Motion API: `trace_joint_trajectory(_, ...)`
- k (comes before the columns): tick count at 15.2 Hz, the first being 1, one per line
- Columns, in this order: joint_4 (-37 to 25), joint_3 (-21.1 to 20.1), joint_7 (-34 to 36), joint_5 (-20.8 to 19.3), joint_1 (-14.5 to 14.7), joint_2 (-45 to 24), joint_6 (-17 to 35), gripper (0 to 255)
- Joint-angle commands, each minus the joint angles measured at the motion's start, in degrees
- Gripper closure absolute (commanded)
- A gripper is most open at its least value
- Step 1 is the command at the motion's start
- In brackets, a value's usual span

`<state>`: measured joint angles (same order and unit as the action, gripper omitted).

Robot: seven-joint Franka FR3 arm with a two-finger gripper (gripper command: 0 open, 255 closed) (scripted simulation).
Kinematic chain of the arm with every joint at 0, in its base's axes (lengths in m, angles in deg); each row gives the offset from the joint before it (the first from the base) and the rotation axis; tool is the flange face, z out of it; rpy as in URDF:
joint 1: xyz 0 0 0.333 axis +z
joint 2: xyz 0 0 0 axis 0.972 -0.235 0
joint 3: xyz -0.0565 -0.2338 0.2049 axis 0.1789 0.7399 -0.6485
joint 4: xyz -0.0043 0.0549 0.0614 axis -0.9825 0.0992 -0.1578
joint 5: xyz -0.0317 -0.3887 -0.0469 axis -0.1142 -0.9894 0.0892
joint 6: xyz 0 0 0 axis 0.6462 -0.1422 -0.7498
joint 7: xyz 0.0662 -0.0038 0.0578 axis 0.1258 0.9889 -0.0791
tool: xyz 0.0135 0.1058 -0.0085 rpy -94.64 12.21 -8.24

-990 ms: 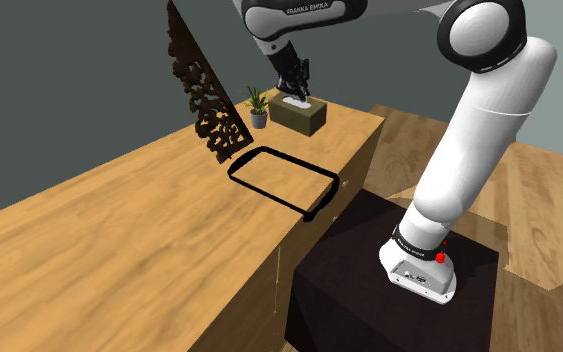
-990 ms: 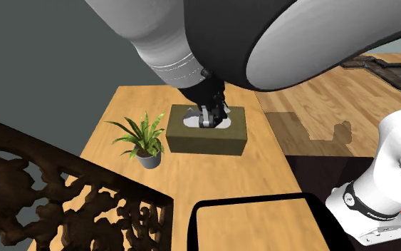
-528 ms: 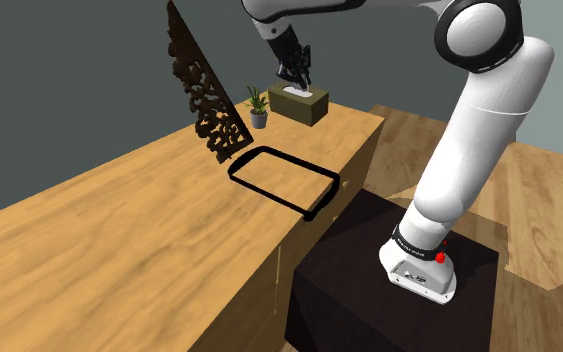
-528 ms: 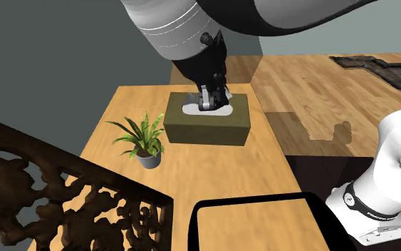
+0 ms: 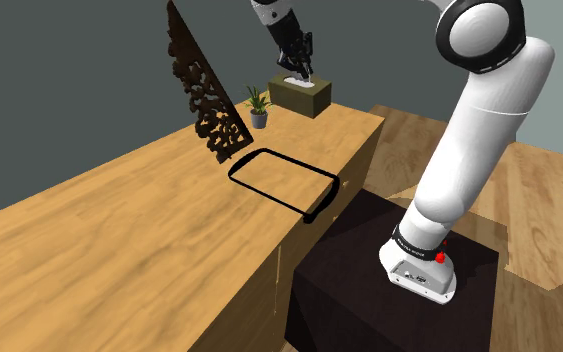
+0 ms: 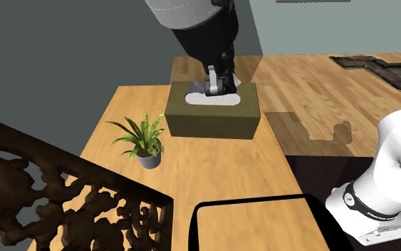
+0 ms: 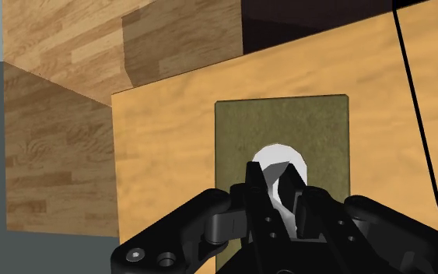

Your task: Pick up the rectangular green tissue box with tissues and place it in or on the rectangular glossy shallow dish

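An olive-green tissue box (image 5: 301, 96) (image 6: 213, 113) (image 7: 287, 124) hangs a little above the far end of the wooden counter (image 5: 119, 230), near its right corner in the shoulder view. My gripper (image 5: 299, 73) (image 6: 216, 87) (image 7: 278, 191) comes down on its top and is shut on the white tissue (image 7: 279, 162) sticking out of the slot. The shallow dish (image 5: 310, 211) (image 6: 248, 202) shows as a black-rimmed rounded rectangle lying flat on the counter, nearer the stand than the box. Its rim (image 7: 416, 101) runs beside the box in the wrist view.
A small potted plant (image 5: 258, 106) (image 6: 143, 140) stands on the counter beside the box. A dark carved openwork panel (image 5: 201, 92) (image 6: 63, 200) rises to the left of the plant and the dish in the shoulder view. The dark stand (image 5: 389, 290) sits against the counter's edge.
The gripper has risen with the tissue box, which has left the counter and now hangs higher. Plant, panel and dish have not moved.
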<state>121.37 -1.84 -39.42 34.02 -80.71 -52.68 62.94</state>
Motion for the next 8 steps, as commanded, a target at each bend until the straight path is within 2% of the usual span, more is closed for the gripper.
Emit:
trace_joint_trajectory(1,0.35,-1.1,2.13,1.06,1.2,0.92,-1.42,255)
trace_joint_trajectory(8,0.3,-5.4,10.38,5.56,5.55,3.92,-7.21,255)
